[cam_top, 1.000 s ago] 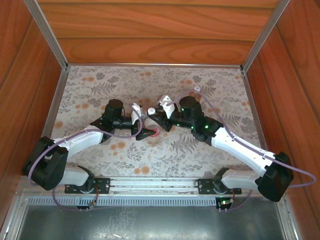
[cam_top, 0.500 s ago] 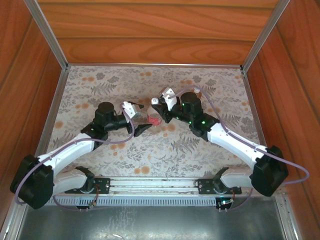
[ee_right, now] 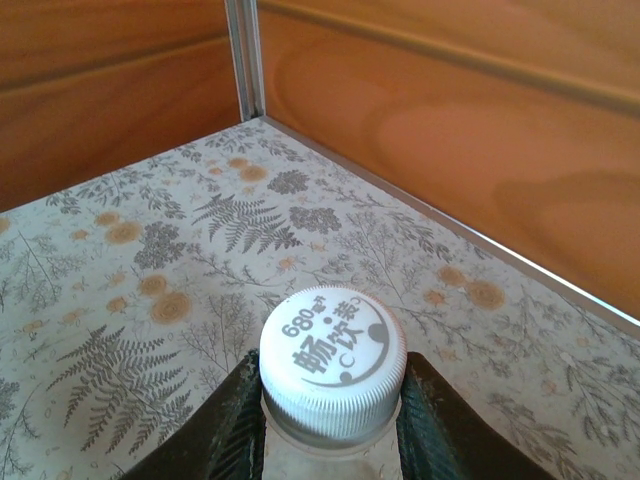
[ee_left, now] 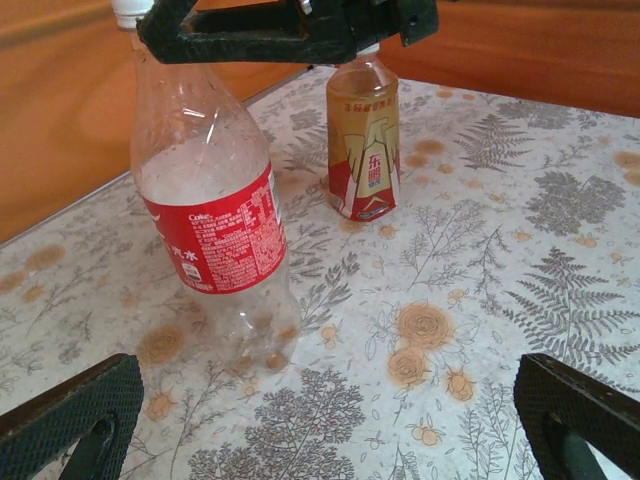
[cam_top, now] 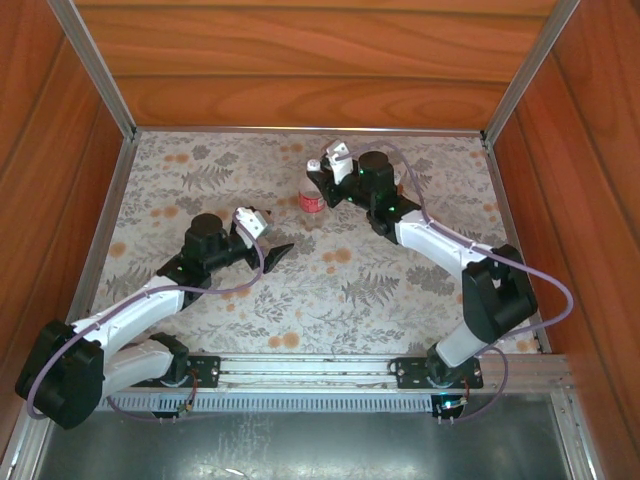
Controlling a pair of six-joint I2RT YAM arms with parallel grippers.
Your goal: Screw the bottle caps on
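The clear bottle [ee_left: 205, 200] with the red label stands with its base on the floral mat, leaning slightly. A white bottle cap [ee_right: 333, 365] with grey print sits on its neck. My right gripper [ee_right: 333, 405] is shut on the neck just under that cap, one finger on each side. In the top view the right gripper [cam_top: 316, 183] holds this bottle [cam_top: 311, 201] near the back middle. The amber bottle [ee_left: 364, 140] with the tan label stands upright to the right of it. My left gripper [ee_left: 325, 430] is open and empty, a short way in front of the clear bottle, and sits left of centre [cam_top: 268, 242].
Wooden walls with metal rails [cam_top: 300, 130] close in the mat at the back and on both sides. The right arm [cam_top: 450, 245] stretches diagonally across the right half. Bare floral mat [cam_top: 340, 300] lies between the arms and the near rail.
The right arm carried the clear bottle away from the middle toward the back wall. The left gripper opened fully and drew back to the left.
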